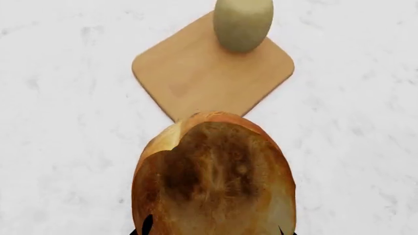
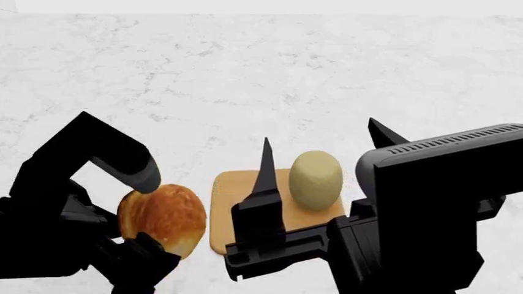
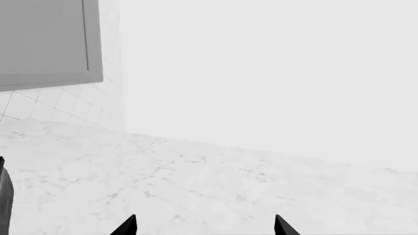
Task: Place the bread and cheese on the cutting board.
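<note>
Golden-brown and crusty, the bread (image 2: pixel 163 218) sits clenched in the fingers of the left gripper (image 2: pixel 151 211), held just left of the cutting board (image 2: pixel 231 202) and not resting on it. In the left wrist view the loaf fills the near part of the picture, with the board's near corner just beyond it. The cheese (image 2: pixel 315 179) (pale, smooth, egg-shaped) already lies on the board, toward its right far part. The board itself lies flat on the white marbled desk (image 2: pixel 245 86). The right gripper (image 2: pixel 319 153) is raised above the board's near edge, its two pointed fingers (image 2: pixel 266 160) spread wide apart and empty; its wrist view shows only the desk, a tiled wall and a grey cabinet (image 3: pixel 49 41).
</note>
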`<state>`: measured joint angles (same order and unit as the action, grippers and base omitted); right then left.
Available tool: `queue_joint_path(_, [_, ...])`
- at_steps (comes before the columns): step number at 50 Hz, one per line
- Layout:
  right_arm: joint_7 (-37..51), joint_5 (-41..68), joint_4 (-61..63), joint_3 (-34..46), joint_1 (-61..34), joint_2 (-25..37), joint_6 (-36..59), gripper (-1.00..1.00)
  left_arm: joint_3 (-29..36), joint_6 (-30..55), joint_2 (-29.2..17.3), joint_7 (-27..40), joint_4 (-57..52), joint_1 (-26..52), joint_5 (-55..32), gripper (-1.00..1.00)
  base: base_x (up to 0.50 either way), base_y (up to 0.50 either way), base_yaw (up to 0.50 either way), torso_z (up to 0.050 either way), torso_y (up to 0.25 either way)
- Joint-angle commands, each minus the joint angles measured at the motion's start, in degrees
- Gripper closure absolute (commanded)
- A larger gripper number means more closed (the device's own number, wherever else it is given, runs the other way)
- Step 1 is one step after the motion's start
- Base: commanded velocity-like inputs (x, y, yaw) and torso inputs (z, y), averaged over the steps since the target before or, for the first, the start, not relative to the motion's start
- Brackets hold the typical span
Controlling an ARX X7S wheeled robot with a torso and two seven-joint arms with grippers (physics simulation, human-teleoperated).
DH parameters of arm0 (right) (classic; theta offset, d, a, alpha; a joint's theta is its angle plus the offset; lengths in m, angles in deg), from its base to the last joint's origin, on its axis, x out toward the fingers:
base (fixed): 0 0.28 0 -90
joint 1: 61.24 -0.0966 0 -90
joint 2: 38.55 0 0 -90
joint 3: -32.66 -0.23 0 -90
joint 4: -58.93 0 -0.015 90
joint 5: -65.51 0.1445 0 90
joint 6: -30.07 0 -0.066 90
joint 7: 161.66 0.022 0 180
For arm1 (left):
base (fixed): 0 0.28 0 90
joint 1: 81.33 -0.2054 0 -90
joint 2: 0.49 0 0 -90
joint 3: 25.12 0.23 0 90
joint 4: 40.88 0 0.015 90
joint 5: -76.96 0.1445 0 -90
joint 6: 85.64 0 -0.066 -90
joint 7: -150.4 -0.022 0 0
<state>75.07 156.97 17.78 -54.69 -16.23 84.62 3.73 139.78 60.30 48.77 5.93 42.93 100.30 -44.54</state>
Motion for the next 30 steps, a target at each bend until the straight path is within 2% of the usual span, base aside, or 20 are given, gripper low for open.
queue_joint_path(1, [-1.2, -0.56, 0.23, -1.24, 0.49, -0.7, -0.37, -1.0, -0.49, -1.12, 12.42, -11.45, 15.53, 0.34, 10.68, 1.0, 0.0, 0.0, 0.0, 0.0, 0.0])
queue_joint_path(6, [-2.05, -1.35, 0.28, -1.27, 1.08, -0.8, -0.61, -1.0, -0.03, -4.36, 16.03, -12.65, 18.88, -1.58, 14.0, 1.0, 0.0, 0.0, 0.0, 0.0, 0.0])
queue_joint_path(8, [-2.34, -1.69, 0.24, -1.14, 1.16, -0.9, -0.63, -1.0, -0.68, -6.53, 16.82, -12.07, 19.41, -2.65, 14.33, 1.0, 0.0, 0.0, 0.0, 0.0, 0.0])
queue_joint_path(9, [-2.48, -1.88, 0.24, -1.02, 1.29, -1.06, -0.66, -1.0, -0.56, -9.44, 18.23, -10.97, 19.42, -3.77, 17.12, 1.0, 0.0, 0.0, 0.0, 0.0, 0.0])
queue_joint_path(16, [-2.26, -1.8, 0.1, -0.02, 0.85, -1.71, -0.7, -1.0, -0.36, -15.04, 22.76, -9.98, 21.8, -6.75, 21.0, 1.0, 0.0, 0.0, 0.0, 0.0, 0.0])
queue_joint_path(17, [-2.38, -1.85, 0.11, -0.09, 0.92, -1.67, -0.8, -1.0, -1.28, -18.51, 23.63, -8.69, 22.69, -8.95, 21.66, 1.0, 0.0, 0.0, 0.0, 0.0, 0.0])
queue_joint_path(22, [-2.57, -2.01, 0.16, -0.09, 1.14, -1.56, -1.0, -1.0, -0.77, -22.15, 24.57, -8.64, 23.05, -11.01, 25.25, 1.0, 0.0, 0.0, 0.0, 0.0, 0.0])
queue_joint_path(30, [-2.89, -2.46, 0.02, 0.09, 1.36, -1.39, -1.17, -1.0, 1.43, -33.22, 24.9, -4.12, 18.35, -17.3, 37.43, 1.0, 0.0, 0.0, 0.0, 0.0, 0.0])
